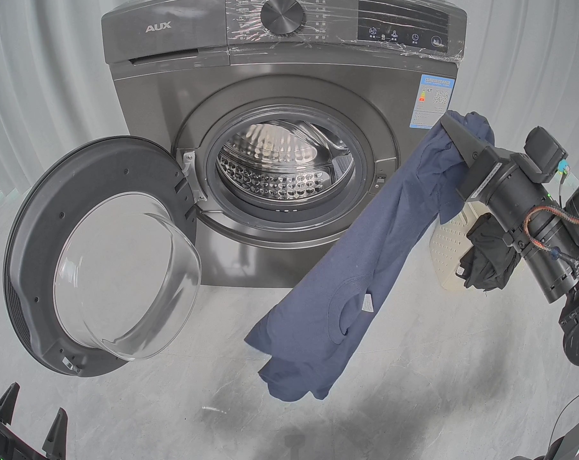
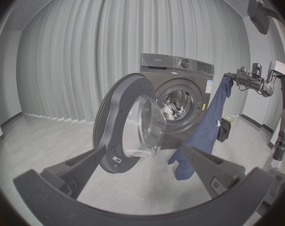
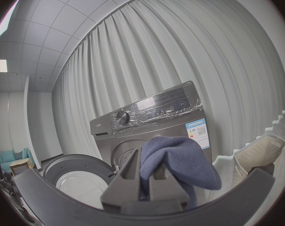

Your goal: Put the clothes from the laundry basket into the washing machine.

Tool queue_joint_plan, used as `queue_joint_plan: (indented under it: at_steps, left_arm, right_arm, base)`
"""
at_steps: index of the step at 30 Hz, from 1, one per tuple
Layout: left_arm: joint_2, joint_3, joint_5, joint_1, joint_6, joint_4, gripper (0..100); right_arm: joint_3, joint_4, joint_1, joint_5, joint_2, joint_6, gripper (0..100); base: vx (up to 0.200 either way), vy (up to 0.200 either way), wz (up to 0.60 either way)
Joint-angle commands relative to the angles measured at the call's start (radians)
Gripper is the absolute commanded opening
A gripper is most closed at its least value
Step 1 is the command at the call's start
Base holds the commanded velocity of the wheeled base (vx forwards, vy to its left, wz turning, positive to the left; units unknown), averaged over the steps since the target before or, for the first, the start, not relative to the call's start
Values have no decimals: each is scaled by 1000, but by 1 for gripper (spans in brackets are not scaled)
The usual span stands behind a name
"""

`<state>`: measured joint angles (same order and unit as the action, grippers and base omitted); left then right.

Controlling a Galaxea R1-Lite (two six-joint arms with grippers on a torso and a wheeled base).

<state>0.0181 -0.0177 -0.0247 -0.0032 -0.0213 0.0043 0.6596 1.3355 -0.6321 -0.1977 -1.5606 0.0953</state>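
Item: laundry transfer, partly done. Grey front-loading washing machine (image 1: 283,129) stands on the floor with its round glass-bowled door (image 1: 104,257) swung fully open toward the robot's left. The perforated steel drum (image 1: 283,161) shows no cloth in the part that can be seen, so nothing appears loaded yet. Long navy blue garment (image 1: 359,263): in the air, pinched at its top edge by the right gripper (image 1: 455,134), whose fingers are closed tight on a fold of the fabric. It hangs in front of the machine's right side, beside the opening and not in it, with the lower end near the floor but apparently clear of it. Cream perforated plastic laundry basket (image 1: 449,250): on the floor to the right of the machine, behind the right arm. Crumpled black garment (image 1: 490,260): draped over the basket's rim, untouched, and at least this one is left to move. What else lies in the basket is hidden. Left gripper (image 1: 32,413): low at the robot's left, fingers spread apart, holding nothing, well away from the door. Judged remaining: carry the blue garment into the drum, then fetch the black one. Surface: pale grey marbled floor (image 1: 430,378), smooth. Room: white pleated curtains (image 1: 46,65) behind the machine, a tiled ceiling, and a teal sofa (image 3: 4,156) in a far corner.
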Motion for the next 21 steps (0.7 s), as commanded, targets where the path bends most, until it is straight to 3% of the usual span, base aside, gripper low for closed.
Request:
queue_joint_plan:
  at_steps: [1, 21]
  left_arm:
    - [-17, 15, 0, 0, 0, 0, 100]
    - [-17, 15, 0, 0, 0, 0, 100]
  right_arm:
    - [-1, 1, 3, 0, -7, 0, 0]
    - [-25, -1, -17, 0, -24, 0, 0]
  base:
    - [0, 0, 0]
    - [0, 0, 0]
